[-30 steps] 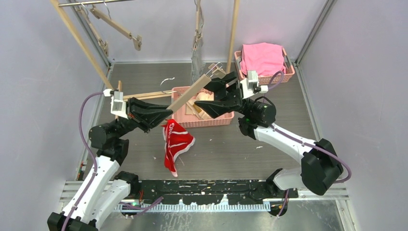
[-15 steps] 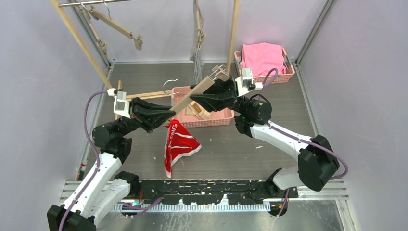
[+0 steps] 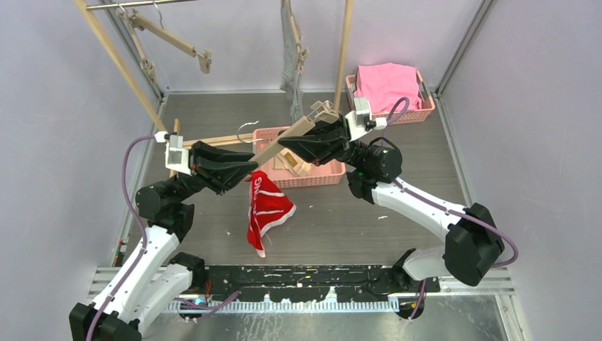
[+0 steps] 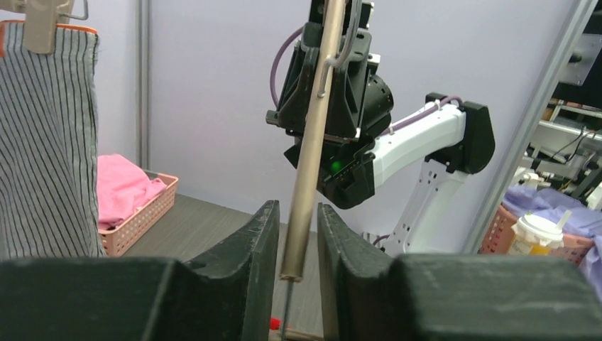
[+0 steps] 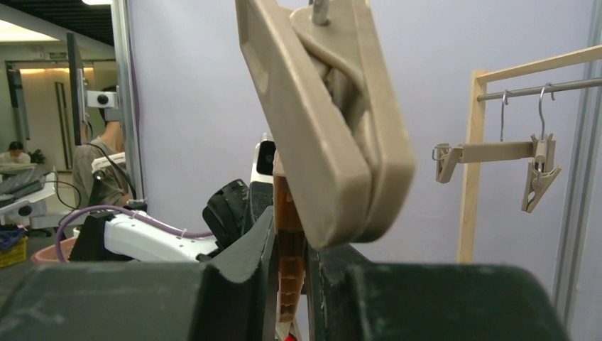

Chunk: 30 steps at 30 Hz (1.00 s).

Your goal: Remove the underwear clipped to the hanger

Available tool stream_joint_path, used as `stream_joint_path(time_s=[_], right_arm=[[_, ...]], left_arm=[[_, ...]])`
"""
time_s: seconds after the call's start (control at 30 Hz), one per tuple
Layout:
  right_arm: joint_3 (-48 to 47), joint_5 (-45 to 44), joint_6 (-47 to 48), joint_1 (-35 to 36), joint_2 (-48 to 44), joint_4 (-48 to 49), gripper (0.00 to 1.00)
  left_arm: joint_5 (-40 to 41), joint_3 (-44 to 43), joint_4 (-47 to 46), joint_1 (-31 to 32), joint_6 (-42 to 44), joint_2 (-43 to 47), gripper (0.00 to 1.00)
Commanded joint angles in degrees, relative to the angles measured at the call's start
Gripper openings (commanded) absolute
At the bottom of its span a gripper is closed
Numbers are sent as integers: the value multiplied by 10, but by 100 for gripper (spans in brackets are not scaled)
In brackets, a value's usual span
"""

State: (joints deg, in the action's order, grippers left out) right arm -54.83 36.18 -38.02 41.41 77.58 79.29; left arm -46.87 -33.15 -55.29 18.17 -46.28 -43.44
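Note:
A wooden hanger (image 3: pixel 291 136) slants between my two arms, above the table. Red underwear (image 3: pixel 268 209) with white trim hangs from the clip at its lower end. My left gripper (image 3: pixel 248 170) sits round that lower end; in the left wrist view the bar (image 4: pixel 307 177) stands between the fingers (image 4: pixel 259 249) with a thin gap on each side, so the left gripper (image 4: pixel 298 241) is open. My right gripper (image 3: pixel 287 142) is shut on the bar higher up, where the wood (image 5: pixel 289 263) is pinched between its jaws under the upper clip (image 5: pixel 326 121). Striped underwear (image 3: pixel 291 64) hangs clipped at the back.
A pink basket (image 3: pixel 312 175) holding loose wooden hangers stands under the held hanger. A second basket (image 3: pixel 412 114) with bright pink cloth (image 3: pixel 387 85) is at the back right. A wooden rack post (image 3: pixel 344 50) and an empty clip hanger (image 3: pixel 174 39) stand behind.
My right gripper has closed on the hanger bar. The left gripper's jaws have eased apart round the bar's lower end. The red underwear swung slightly.

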Motion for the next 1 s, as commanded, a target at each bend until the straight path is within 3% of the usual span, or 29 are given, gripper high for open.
stream_joint_path(time_s=[0.0,0.2,0.43,0.7,0.8,0.87,0.9,0.97], right_arm=[[-8,2,21,1,-30,1,1],[-7,7,30,1,-44,-13,1],[-5,5,32,1,-60,-20,1],[-2,6,33,3,-61,-27,1],[1,3,33,4,-59,-26,1],[4,1,35,3,-59,-27,1],[5,0,36,4,-59,-28,1],[8,-1,38,4,-60,-32,1]], left_arm=[[36,-18,25,3,40,30,33],[43,-36,172,3,130,67,50],[83,-36,404,3,272,114,56],[77,-6,365,3,254,124,57],[61,-12,335,3,244,110,47],[45,-13,313,3,238,102,23],[41,-17,307,3,236,100,5],[33,-17,292,3,232,99,0]])
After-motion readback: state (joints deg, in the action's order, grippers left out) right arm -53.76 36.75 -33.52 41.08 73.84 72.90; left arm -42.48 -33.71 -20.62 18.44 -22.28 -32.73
